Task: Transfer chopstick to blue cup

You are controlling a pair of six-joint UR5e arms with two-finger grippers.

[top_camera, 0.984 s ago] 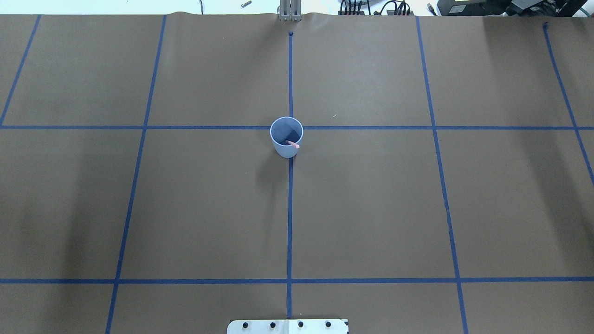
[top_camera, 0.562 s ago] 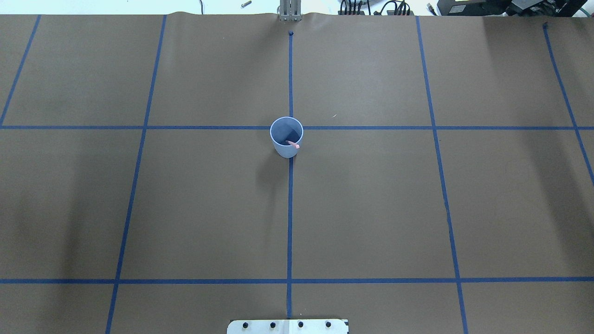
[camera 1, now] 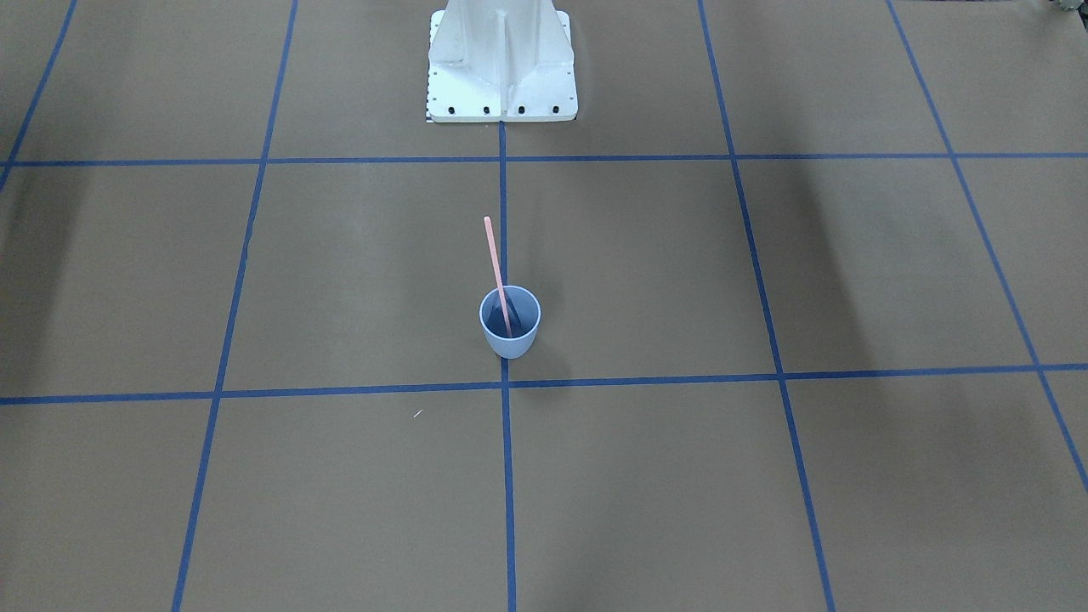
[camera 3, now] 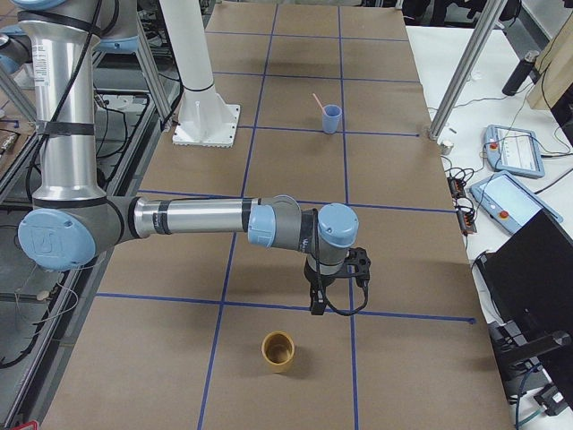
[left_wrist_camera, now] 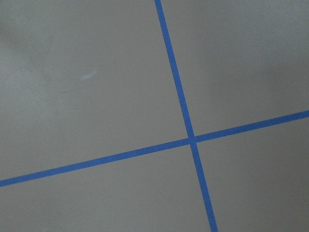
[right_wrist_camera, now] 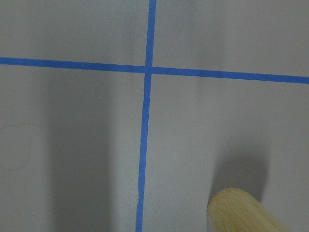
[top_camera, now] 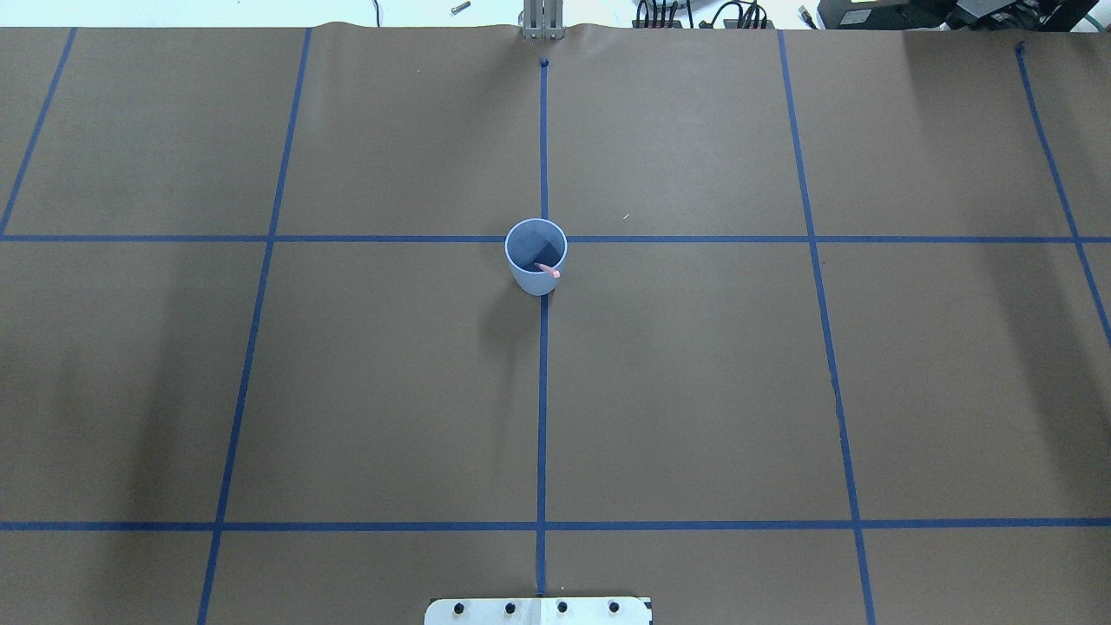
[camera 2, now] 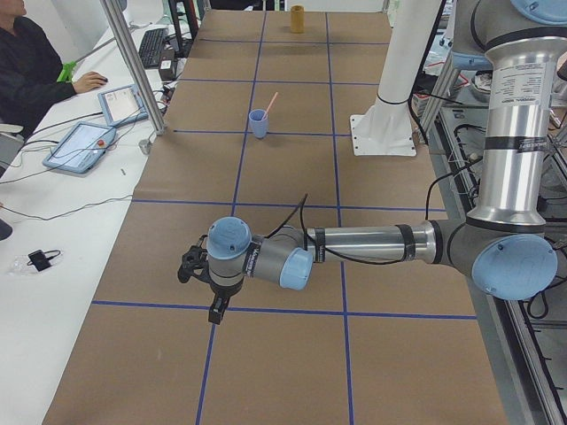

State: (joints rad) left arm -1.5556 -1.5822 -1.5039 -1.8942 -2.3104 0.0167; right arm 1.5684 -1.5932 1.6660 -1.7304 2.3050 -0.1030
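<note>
The blue cup (camera 1: 510, 331) stands upright at the table's middle, on a crossing of blue tape lines; it also shows in the overhead view (top_camera: 531, 276) and both side views (camera 2: 258, 123) (camera 3: 331, 118). The salmon-pink chopstick (camera 1: 493, 259) stands in the cup, leaning against its rim toward the robot's base, its top end showing in the overhead view (top_camera: 549, 271). My left gripper (camera 2: 213, 303) hangs well above the table far from the cup. My right gripper (camera 3: 331, 300) hangs well above the table at the opposite end. I cannot tell whether either is open or shut. Neither holds anything visible.
A tan bamboo cup (camera 3: 277, 351) stands near my right gripper and shows in the right wrist view (right_wrist_camera: 241, 212). The white robot base (camera 1: 501, 59) stands behind the blue cup. An operator sits at a side desk with tablets (camera 2: 84, 146).
</note>
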